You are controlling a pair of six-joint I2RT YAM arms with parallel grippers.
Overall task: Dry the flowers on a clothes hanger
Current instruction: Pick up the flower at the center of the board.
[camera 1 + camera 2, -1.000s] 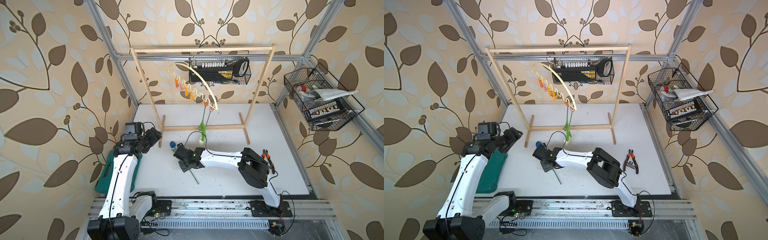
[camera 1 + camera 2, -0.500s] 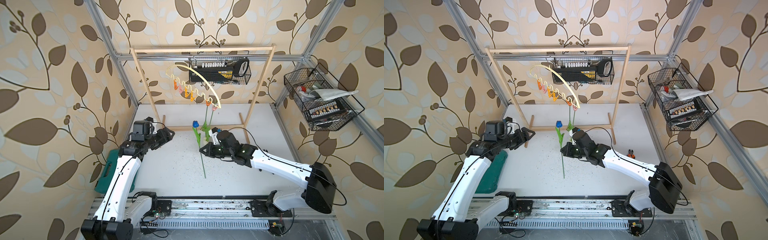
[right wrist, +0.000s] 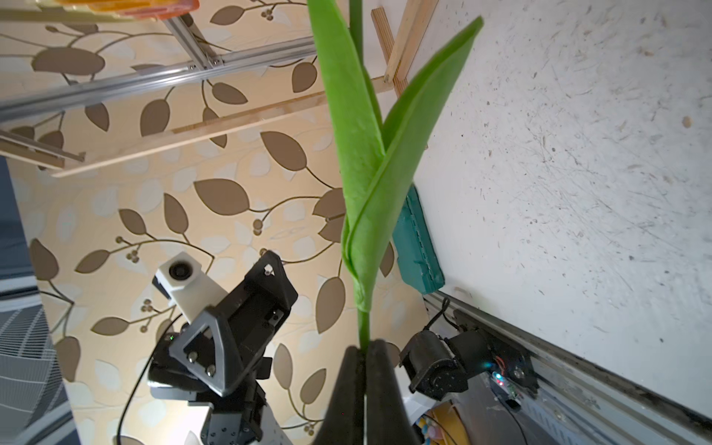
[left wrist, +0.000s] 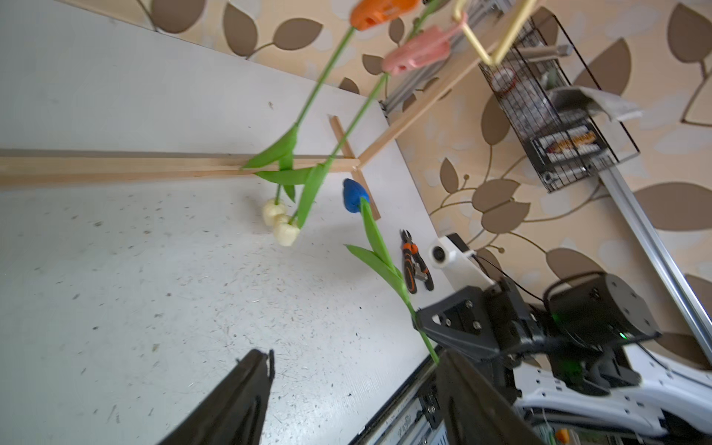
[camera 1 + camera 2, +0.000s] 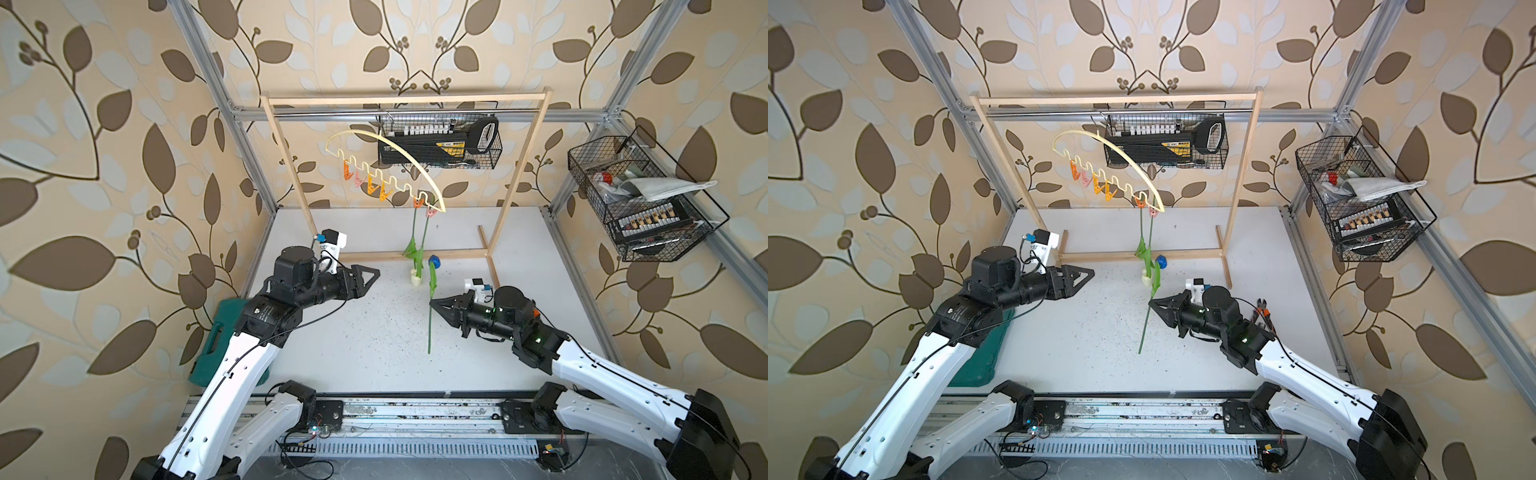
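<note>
Just beside blue tulip (image 4: 375, 240), cream tulips (image 4: 286, 233)

Bright, even light fills both top views, with faint shadows on the white table (image 5: 374, 332) and wide-angle stretch at the edges. My left gripper (image 4: 354, 353) shows dark, soft-edged fingers (image 4: 231, 400); the blue tulip (image 3: 358, 154) blurs close to my right wrist camera.

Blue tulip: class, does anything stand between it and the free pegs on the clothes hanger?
Yes, possibly. The blue tulip, held by its stem in the right gripper, stands close beside the two cream tulips already hanging from the clothes hanger. They seem to hang between it and the free pegs.
</note>
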